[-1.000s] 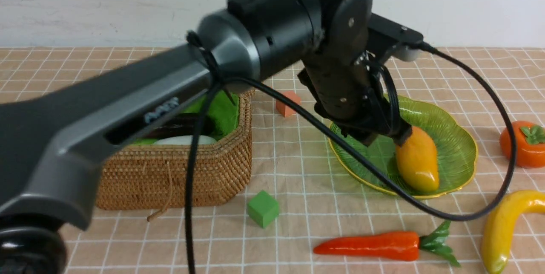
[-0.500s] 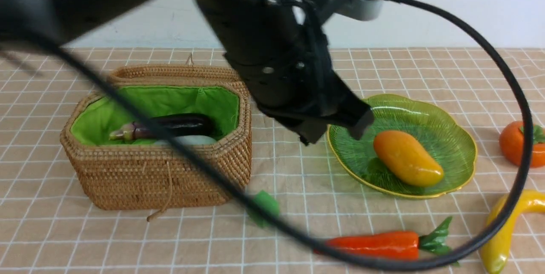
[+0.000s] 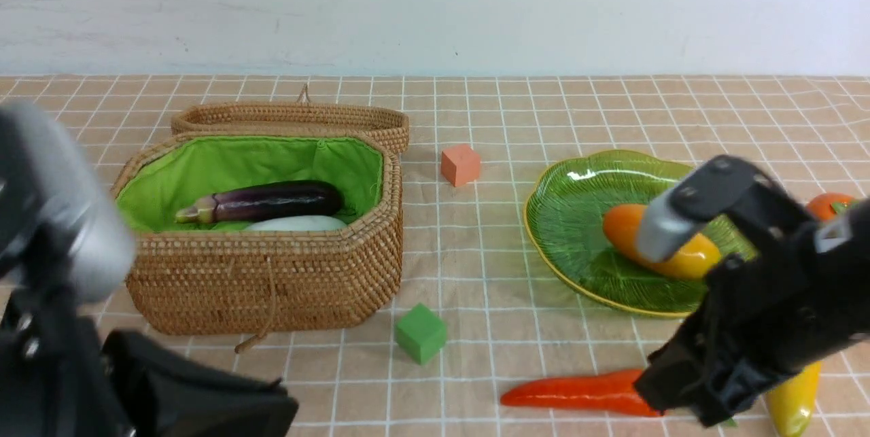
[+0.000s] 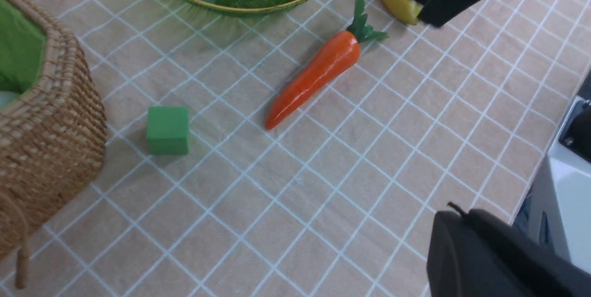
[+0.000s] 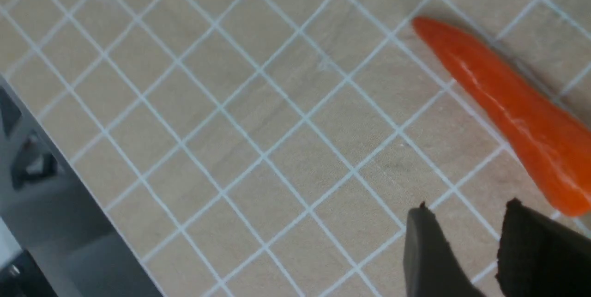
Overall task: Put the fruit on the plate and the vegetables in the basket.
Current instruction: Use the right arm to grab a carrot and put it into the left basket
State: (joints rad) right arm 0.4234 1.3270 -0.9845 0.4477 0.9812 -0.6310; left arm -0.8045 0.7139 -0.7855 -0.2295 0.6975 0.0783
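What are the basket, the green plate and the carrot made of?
Basket: woven wicker, matte brown, weave visible, cloth-lined. Plate: probably glazed ceramic, opaque green, glossy highlights, gold rim. Carrot: probably moulded plastic, smooth with uniform shine.

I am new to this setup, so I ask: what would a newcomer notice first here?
The open basket on the left, green inside, holds an eggplant and a radish. The green plate on the right holds a mango. Nearer the robot lies a carrot, with the right hand open near its thick end.
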